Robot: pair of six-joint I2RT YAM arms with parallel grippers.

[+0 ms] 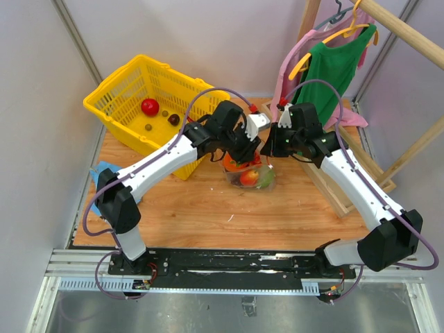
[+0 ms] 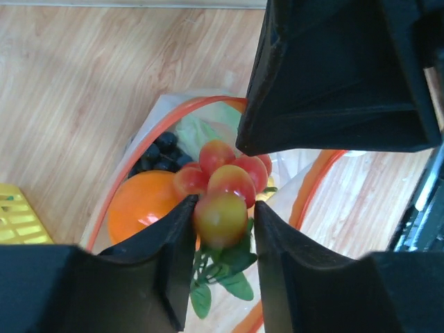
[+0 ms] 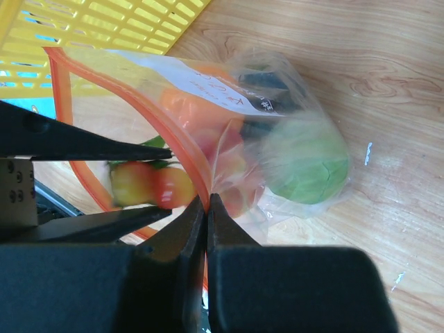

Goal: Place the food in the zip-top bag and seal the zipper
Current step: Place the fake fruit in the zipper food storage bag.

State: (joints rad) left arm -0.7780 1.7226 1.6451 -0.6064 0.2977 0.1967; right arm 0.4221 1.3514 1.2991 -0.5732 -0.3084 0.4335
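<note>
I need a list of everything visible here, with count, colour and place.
zip-top bag: one, clear, red-orange mouth, table centre
orange: one, orange, inside bag
grape bunch: one, dark purple, inside bag
green ball: one, light green, inside bag
tomato cluster: one, red-yellow, at bag mouth
basket: one, yellow, far left
red fruit: one, red, in basket
small pieces: about three, dark, in basket
garments: two, green and pink, hanging far right
cloth: one, blue, left edge
left gripper: one, black, opening around tomato cluster
right gripper: one, black, shut on zip-top bag

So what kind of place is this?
Likely a robot test booth, not a home: plain white walls, a left arm and right arm mounted at a wooden table, and a yellow basket.
</note>
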